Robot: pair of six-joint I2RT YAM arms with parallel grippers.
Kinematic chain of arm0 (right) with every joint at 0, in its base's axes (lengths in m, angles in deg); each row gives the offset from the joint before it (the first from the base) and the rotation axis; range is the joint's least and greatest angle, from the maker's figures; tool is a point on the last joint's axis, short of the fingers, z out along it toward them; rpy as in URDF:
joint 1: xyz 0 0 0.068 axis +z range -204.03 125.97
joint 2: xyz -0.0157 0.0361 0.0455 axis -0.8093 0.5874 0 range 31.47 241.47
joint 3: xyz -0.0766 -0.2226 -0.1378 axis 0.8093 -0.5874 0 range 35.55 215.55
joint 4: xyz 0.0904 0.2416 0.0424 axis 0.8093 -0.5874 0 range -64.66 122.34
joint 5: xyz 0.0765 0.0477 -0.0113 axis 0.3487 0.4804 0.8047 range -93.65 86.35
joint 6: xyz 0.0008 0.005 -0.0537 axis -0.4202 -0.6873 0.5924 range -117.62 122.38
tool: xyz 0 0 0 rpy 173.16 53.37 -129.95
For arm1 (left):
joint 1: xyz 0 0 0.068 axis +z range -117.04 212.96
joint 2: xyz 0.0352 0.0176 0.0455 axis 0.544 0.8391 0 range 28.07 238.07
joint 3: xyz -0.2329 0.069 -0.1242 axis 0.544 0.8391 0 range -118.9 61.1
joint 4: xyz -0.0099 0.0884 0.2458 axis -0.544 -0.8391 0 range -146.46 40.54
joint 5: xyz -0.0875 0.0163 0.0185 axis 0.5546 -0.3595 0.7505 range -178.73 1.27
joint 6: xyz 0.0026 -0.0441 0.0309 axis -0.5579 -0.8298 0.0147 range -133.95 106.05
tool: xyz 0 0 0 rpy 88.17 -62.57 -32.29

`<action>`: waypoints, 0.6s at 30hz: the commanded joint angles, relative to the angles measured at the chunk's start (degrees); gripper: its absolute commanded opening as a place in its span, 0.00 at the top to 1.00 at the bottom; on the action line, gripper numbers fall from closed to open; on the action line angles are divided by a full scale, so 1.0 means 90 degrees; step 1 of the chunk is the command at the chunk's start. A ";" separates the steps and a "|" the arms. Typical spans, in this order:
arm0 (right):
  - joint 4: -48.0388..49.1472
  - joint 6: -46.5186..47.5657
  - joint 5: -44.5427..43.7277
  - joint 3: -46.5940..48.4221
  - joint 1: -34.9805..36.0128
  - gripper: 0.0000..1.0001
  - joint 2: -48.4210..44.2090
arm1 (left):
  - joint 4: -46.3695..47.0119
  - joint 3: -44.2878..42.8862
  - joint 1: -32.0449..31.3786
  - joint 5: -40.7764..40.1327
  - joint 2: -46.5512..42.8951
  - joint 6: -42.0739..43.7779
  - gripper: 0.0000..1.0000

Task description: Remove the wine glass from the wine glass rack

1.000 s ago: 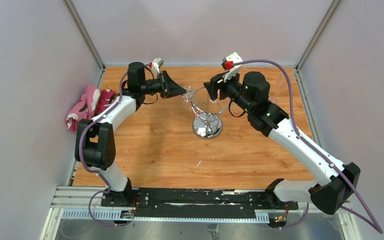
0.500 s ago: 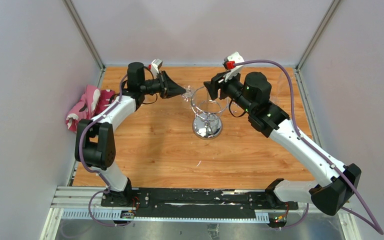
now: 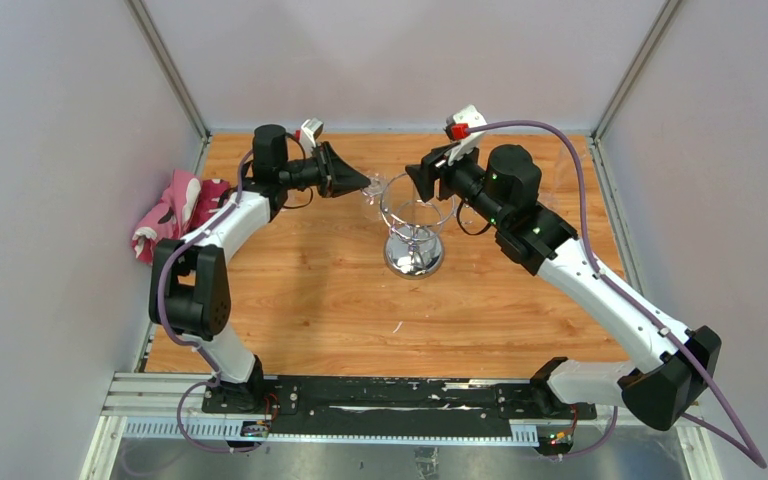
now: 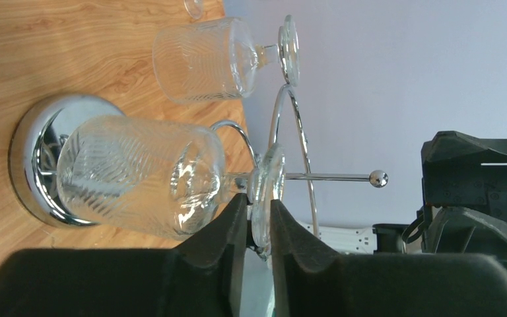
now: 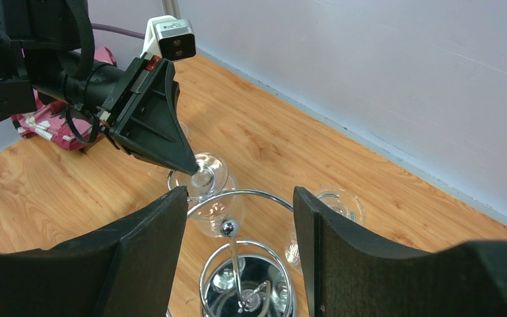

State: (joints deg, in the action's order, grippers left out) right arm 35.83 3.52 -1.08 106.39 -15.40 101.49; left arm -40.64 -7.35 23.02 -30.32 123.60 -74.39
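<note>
The chrome wine glass rack (image 3: 415, 255) stands mid-table, its mirrored base (image 4: 33, 158) and ball-topped post (image 5: 229, 227) showing in both wrist views. A ribbed clear wine glass (image 4: 138, 175) hangs bowl-down at the rack's left side. My left gripper (image 4: 259, 211) is shut on this glass's round foot (image 5: 208, 173), at the ring's left edge in the top view (image 3: 368, 184). My right gripper (image 5: 241, 191) is open and empty, hovering just above the rack's ring, its jaws either side of the post top; in the top view (image 3: 416, 180) it is right of the glass.
A second ribbed glass (image 4: 204, 59) sits at the rack's far side, also seen in the right wrist view (image 5: 333, 205). A pink patterned cloth (image 3: 175, 212) lies at the table's left edge. Grey walls close in the back and both sides.
Both grippers have shifted very slightly toward the back and left. The left stays shut on the glass foot and the right stays open.
</note>
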 commanded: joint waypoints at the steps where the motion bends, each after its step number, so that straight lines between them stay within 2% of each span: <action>1: 0.0242 -0.0080 0.0105 -0.0073 0.0095 0.35 0.0012 | 0.0339 -0.0013 0.0088 0.0257 -0.0528 -0.0079 0.70; 4: 0.0255 -0.0086 0.0111 -0.0069 0.0093 0.35 0.0019 | 0.0339 -0.0009 0.0083 0.0213 -0.0622 -0.0096 0.64; 7: 0.0257 -0.0088 0.0121 -0.0061 0.0099 0.36 0.0032 | 0.0340 -0.0004 0.0079 0.0196 -0.0685 -0.0106 0.63; 11: 0.0257 -0.0088 0.0096 -0.0065 0.0092 0.36 0.0011 | 0.0341 0.0074 0.0078 0.0199 -0.0697 -0.0076 0.76; 18: 0.0257 -0.0088 0.0095 -0.0071 0.0090 0.36 -0.0004 | 0.0344 0.0236 0.0078 0.0157 -0.0638 -0.0014 0.87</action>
State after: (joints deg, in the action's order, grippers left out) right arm 36.31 3.44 -0.60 106.37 -15.40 101.51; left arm -41.80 -5.18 23.57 -30.71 120.91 -74.44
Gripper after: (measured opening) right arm 0.641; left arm 0.180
